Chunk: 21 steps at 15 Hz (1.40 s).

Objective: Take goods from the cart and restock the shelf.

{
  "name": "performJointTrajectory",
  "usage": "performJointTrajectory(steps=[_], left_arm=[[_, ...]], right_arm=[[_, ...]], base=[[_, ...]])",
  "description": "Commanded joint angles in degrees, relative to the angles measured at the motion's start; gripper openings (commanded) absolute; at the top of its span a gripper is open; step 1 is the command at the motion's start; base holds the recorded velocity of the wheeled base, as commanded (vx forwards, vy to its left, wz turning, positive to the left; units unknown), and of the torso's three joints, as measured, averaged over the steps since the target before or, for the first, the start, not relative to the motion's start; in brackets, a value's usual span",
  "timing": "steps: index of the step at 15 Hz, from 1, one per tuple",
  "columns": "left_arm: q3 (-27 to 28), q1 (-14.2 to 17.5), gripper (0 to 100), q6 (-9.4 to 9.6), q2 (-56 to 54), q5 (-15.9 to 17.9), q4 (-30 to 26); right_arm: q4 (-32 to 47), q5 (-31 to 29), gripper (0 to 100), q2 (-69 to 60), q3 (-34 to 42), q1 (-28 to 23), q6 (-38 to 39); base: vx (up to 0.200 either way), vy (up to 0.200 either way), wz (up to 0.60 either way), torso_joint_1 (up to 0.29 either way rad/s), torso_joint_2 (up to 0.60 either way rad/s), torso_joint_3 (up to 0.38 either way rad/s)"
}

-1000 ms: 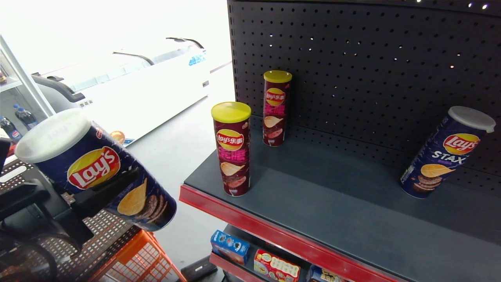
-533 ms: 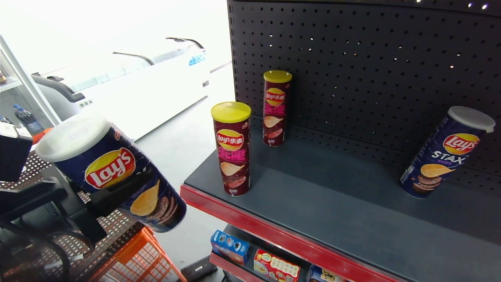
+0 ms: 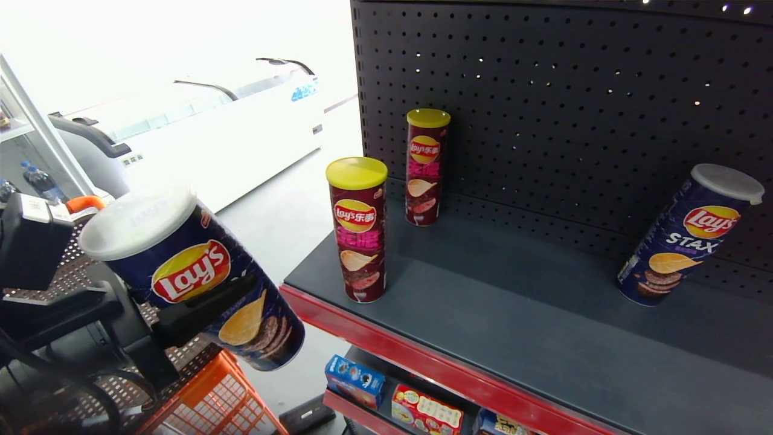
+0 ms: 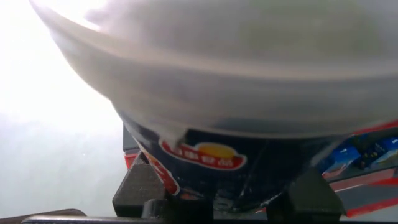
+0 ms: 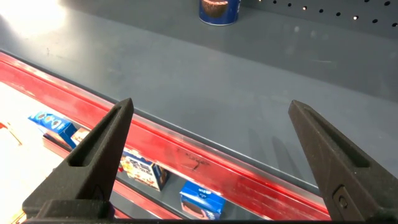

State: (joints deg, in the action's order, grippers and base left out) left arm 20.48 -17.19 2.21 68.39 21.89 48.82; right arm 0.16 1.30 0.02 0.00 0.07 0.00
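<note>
Pincer, left [image 3: 199,305]: clamped on a blue chip can [image 3: 181,266] with a translucent white lid, lower left of the head frame. One dark finger [image 3: 208,299] lies across the can's label. The can is tilted, lid toward upper left and base toward lower right. It hangs over the orange cart [image 3: 205,399], left of the shelf [image 3: 483,302] and apart from it. In the left wrist frame the can [image 4: 211,158] sits between the two fingers of the left pincer [image 4: 224,193], lid nearest the camera.

Pincer, right [image 5: 211,155]: spread wide and holding nothing, above the grey shelf board [image 5: 217,87] near its red front edge [image 5: 186,149].

Shelf contents, head frame:
- maroon can with yellow lid [image 3: 357,235], upright, centre left, near the red front edge [image 3: 423,356]
- second maroon can [image 3: 426,166], upright, behind the first, close to the perforated back panel [image 3: 574,90]
- second blue can [image 3: 682,241], far right, looks tilted toward upper right; contact with the panel cannot be told

Lower shelf, bottom centre: a blue box [image 3: 355,380] and a red box [image 3: 426,411].
</note>
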Motion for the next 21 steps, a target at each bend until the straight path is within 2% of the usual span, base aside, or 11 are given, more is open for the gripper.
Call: performJointTrajectory(steps=[1, 5, 7, 14, 15, 21], left_arm=[[0.44, -0.3, 0, -0.01, 0.6, -0.01, -0.04], [0.7, -1.36, 0, -0.01, 1.57, 0.61, -0.04], [0.7, -1.44, 0, 0.08, 1.75, 2.01, -0.04], [1.14, -6.72, 0, 0.08, 2.71, 2.28, 0.04], [2.2, -8.3, 0, 0.08, 3.33, 2.72, -0.04], [7.21, -10.76, 0, 0.08, 9.04, 3.24, -0.04]], right_arm=[[0.02, 0.01, 100, -0.02, 0.0, 0.01, 0.0], [0.02, 0.1, 100, -0.02, 0.0, 0.01, 0.0], [0.02, 0.1, 100, -0.02, 0.0, 0.01, 0.0], [0.02, 0.1, 100, -0.02, 0.0, 0.01, 0.0], [0.02, 0.1, 100, -0.02, 0.0, 0.01, 0.0], [0.02, 0.1, 100, -0.02, 0.0, 0.01, 0.0]], base=[[0.0, 0.0, 0.0, 0.0, 0.0, 0.0], [0.0, 0.0, 0.0, 0.0, 0.0, 0.0], [0.0, 0.0, 0.0, 0.0, 0.0, 0.0], [0.0, 0.0, 0.0, 0.0, 0.0, 0.0], [0.0, 0.0, 0.0, 0.0, 0.0, 0.0], [0.0, 0.0, 0.0, 0.0, 0.0, 0.0]])
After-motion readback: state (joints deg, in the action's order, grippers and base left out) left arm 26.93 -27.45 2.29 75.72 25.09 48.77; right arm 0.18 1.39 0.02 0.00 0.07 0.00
